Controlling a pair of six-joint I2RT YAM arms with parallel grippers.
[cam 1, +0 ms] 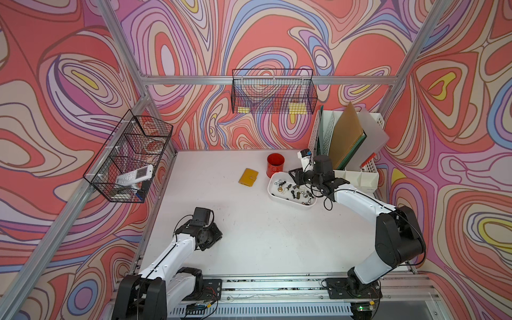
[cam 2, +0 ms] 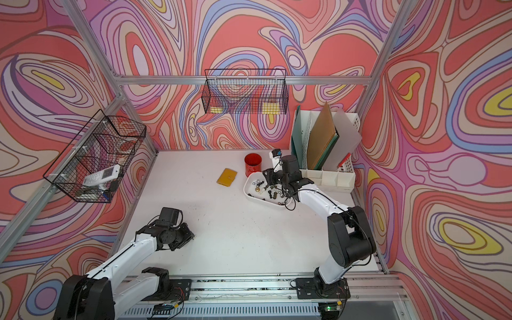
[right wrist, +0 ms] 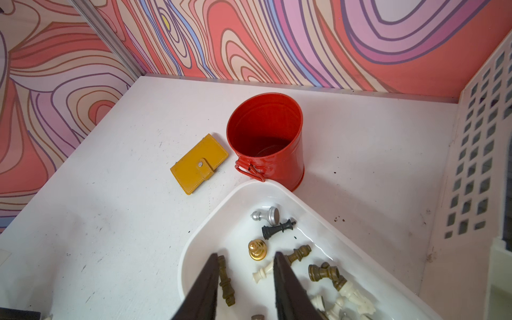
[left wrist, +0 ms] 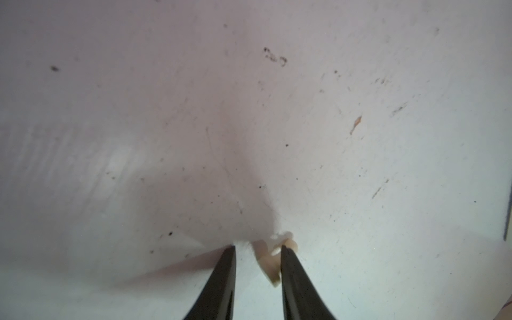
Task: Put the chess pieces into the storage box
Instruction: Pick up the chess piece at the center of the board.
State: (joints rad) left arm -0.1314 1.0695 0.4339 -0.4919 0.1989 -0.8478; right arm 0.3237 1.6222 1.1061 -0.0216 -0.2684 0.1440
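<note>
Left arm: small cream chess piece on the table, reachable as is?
Likely yes: the open left claw straddles the small cream chess piece lying on the white table, with nothing blocking it.

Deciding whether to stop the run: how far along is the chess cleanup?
Done: many chess pieces lie in the storage box. In hand: right pincer hangs open and empty over the box. The left pincer stands open low over the table, one white piece between its fingers, not clamped. Left: grip that piece and carry it to the box. Neither top view shows another stray.
</note>
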